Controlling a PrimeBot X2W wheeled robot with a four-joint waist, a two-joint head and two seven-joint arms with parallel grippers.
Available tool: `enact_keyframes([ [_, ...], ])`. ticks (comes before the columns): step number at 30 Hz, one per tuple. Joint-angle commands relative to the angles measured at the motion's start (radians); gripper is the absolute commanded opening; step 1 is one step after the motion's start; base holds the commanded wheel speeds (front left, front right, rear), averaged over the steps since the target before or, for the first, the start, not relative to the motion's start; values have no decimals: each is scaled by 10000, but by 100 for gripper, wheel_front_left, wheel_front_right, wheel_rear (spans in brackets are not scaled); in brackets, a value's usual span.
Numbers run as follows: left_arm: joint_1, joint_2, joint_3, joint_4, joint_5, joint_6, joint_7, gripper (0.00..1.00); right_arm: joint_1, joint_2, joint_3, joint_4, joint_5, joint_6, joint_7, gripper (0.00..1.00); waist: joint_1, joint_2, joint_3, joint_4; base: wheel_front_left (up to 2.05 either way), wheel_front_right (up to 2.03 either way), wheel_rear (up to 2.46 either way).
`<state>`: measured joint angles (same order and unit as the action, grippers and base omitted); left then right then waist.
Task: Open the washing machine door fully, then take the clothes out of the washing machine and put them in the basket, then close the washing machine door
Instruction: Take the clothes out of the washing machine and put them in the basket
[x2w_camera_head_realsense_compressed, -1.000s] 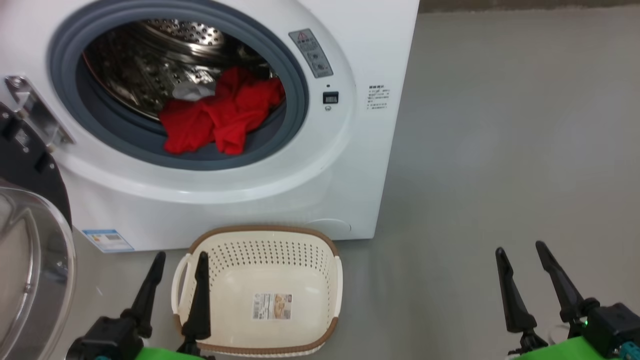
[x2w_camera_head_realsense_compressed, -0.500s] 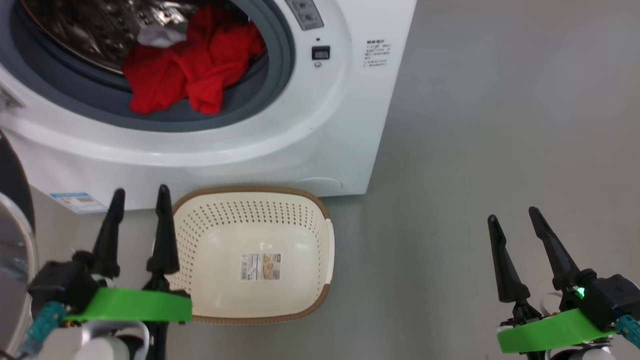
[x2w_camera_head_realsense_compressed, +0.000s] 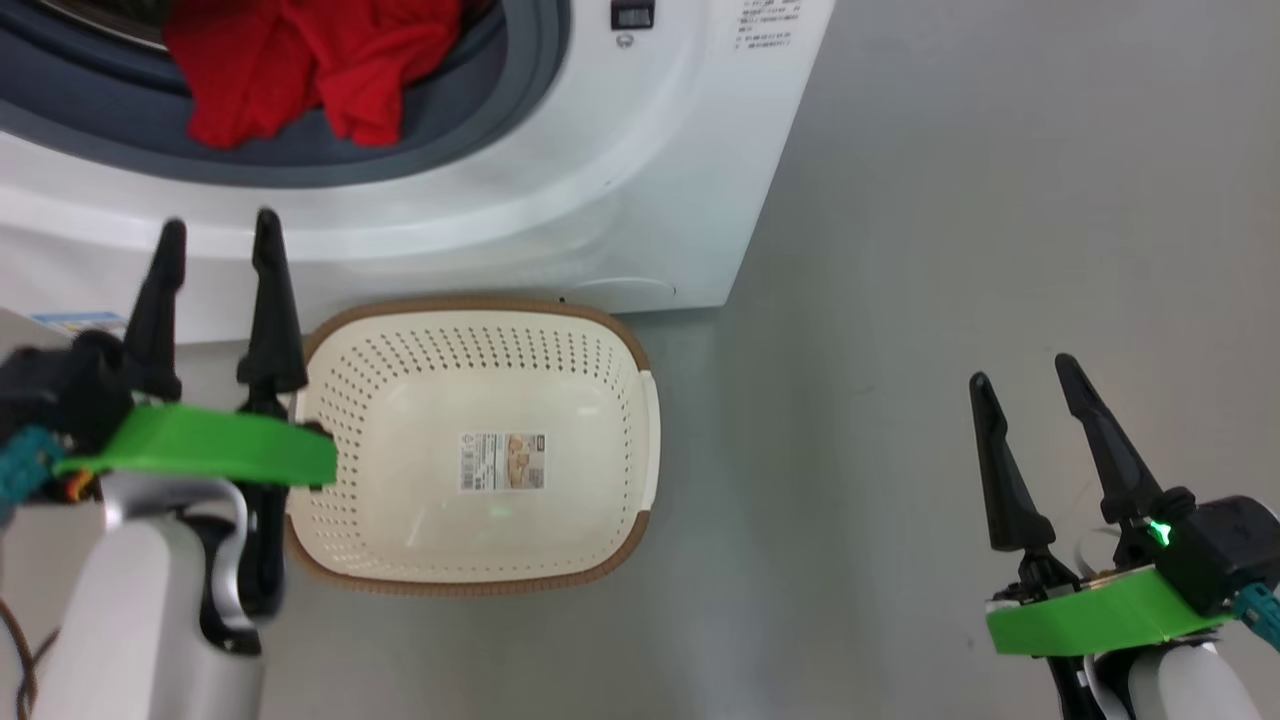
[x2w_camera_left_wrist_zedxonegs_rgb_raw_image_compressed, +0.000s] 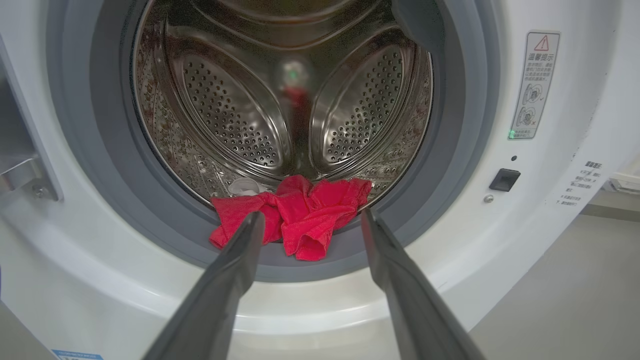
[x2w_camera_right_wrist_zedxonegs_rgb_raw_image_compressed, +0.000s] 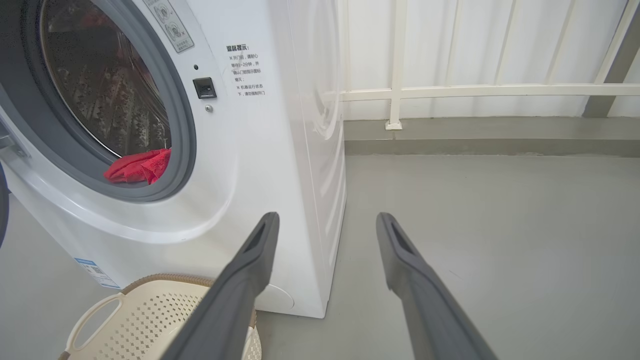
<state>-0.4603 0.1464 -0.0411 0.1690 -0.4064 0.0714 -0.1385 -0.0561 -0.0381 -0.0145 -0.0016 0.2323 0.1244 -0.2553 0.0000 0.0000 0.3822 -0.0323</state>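
Crumpled bright red fabric clothes (x2w_camera_left_wrist_zedxonegs_rgb_raw_image_compressed: 300, 220) on front lip of steel drum (x2w_camera_left_wrist_zedxonegs_rgb_raw_image_compressed: 240, 115) of white boxy washing machine (x2w_camera_left_wrist_zedxonegs_rgb_raw_image_compressed: 550, 240), straight ahead of nearer left gripper (x2w_camera_head_realsense_compressed: 218, 222), heap lying crosswise; jaws spread wide, holding nothing; right gripper (x2w_camera_head_realsense_compressed: 1021, 370) likewise.

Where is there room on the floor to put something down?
The grey floor right of the washing machine and the basket, out to the right gripper, is bare. The basket is empty. It is crowded at the left: the left gripper hangs beside the basket, and the clothes lie in the machine's mouth.
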Motion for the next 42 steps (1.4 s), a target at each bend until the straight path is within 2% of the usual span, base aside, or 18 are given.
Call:
enact_keyframes([
  [1, -443, 394, 290, -71, -16, 59, 96, 100, -268, -121, 310, -250, -91, 63, -65, 100, 0, 0, 393, 3, 0, 0, 0],
  [17, -3388, 1123, 198, 2485, 206, 46, 494, 100, -844, -121, 551, -123, -100, 63, -65, 100, 0, 0, 1377, -430, 0, 0, 0],
  [28, -4925, 1575, 52, 4415, 490, 413, 1003, 100, -857, -121, 722, -11, -172, 63, -65, 100, 0, 0, 1664, -680, 0, 0, 0],
  [42, -6423, 1907, -124, 6101, 473, 188, 1125, 100, -1016, -121, 1048, 199, -275, 63, -65, 100, 0, 0, 2054, -1010, 0, 0, 0],
])
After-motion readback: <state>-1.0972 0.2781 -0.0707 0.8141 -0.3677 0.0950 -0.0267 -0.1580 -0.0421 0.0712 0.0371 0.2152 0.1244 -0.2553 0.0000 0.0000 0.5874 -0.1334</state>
